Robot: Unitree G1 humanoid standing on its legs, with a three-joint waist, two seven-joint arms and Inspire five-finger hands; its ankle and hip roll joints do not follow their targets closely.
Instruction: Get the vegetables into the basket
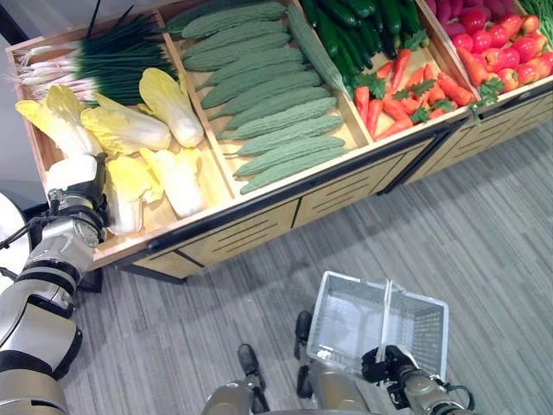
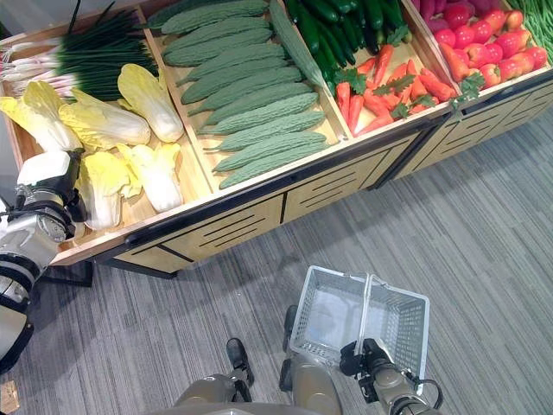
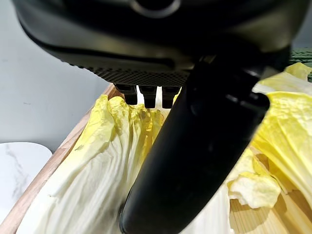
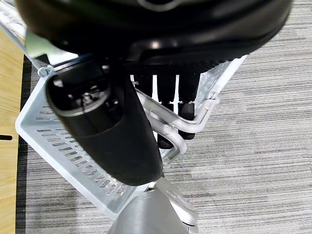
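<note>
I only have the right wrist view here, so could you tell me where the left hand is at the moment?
Observer: The left hand is over the napa cabbages in the stand's leftmost bin.
Operator: Thank you. Has it grasped one?
Observer: Its fingers reach over a cabbage leaf, thumb apart; it is not closed on it.
Operator: And is anything in the basket yet?
Observer: The basket hangs from the right hand with nothing inside.
</note>
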